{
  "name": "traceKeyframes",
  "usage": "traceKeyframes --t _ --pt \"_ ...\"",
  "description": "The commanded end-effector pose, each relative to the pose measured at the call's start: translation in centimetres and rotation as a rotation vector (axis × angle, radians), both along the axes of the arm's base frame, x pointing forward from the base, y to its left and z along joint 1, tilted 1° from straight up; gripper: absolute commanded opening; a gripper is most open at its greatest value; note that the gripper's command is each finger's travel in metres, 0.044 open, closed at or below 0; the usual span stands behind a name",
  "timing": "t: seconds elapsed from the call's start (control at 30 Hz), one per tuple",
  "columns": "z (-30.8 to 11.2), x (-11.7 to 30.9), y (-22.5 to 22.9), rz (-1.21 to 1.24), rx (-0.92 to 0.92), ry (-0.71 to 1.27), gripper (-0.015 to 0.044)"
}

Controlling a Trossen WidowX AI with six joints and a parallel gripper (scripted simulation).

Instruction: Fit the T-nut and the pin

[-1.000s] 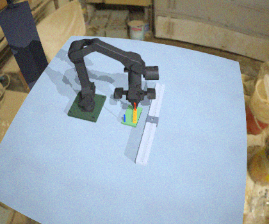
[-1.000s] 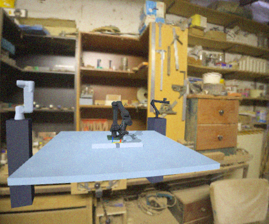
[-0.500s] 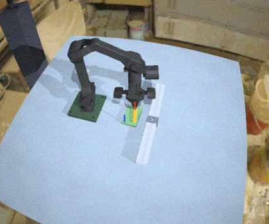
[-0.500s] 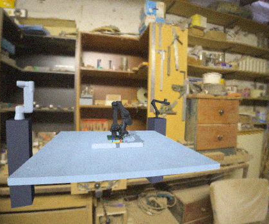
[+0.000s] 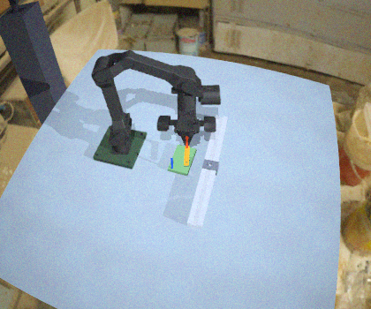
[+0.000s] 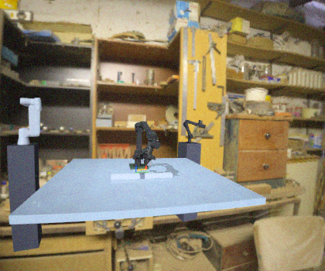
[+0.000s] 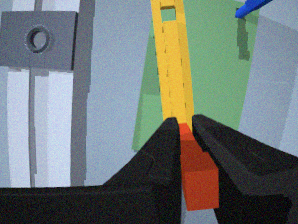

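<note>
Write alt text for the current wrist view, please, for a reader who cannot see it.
A gripper grips the orange handle of a brass T-nut above a green tray; left, a dark bracket spans a slotted rail.
</note>
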State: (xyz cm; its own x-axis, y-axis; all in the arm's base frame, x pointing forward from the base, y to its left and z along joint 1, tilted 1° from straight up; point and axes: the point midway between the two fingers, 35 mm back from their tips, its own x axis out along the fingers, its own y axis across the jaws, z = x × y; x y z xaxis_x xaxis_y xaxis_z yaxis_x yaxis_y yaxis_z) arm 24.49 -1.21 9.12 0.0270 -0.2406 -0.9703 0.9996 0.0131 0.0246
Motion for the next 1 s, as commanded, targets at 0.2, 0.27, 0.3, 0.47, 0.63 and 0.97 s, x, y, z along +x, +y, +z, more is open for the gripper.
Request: traceKeyframes --t 0.2,0.27,0.3,0.47,0.63,0.97 --pt "1.7 0.2 0.0 0.003 0.002 -0.002 -0.015" --pt "2.0 0.2 0.0 0.002 0.002 -0.002 -0.015" --pt "2.2 0.2 0.0 0.002 0.002 -0.002 -0.015" --pt "3.0 0.2 0.0 0.001 0.002 -0.002 -0.015" --pt "3.8 0.2 -0.1 0.0 0.003 -0.002 -0.015" --pt "5.4 0.1 -0.1 -0.002 0.003 -0.002 -0.015"
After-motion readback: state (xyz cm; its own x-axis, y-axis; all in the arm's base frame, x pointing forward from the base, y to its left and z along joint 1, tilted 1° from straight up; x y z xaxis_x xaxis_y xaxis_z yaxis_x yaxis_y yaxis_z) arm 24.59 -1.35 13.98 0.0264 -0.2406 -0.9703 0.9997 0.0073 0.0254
